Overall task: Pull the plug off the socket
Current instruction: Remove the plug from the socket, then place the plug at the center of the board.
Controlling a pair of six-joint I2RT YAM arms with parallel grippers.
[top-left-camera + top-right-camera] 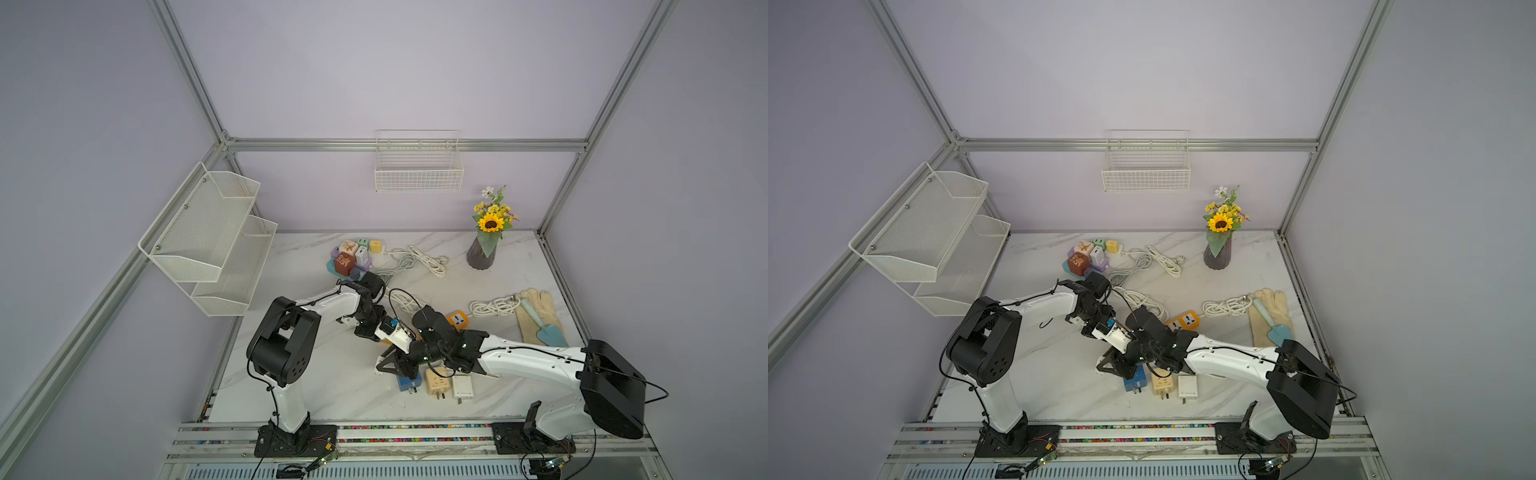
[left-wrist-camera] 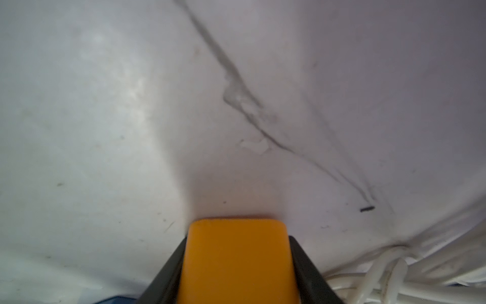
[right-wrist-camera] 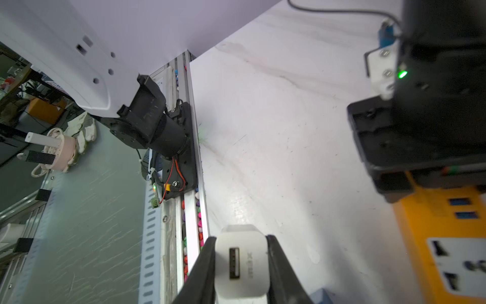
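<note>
The left pincer (image 2: 238,239) is closed on the end of the orange power strip (image 2: 236,268), which lies on the marble tabletop (image 2: 105,105). The right pincer (image 3: 241,238) grips the white plug (image 3: 242,265) by its sides, out of the socket and apart from the strip.

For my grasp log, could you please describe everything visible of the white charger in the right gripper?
The charger is a white block, plastic by its look, with rounded corners, a dark USB port and faint grey lettering on the end facing the wrist camera. The right gripper is shut on it, black fingers pressing two opposite sides. It is apart from the orange strip. Its prongs are hidden.
</note>
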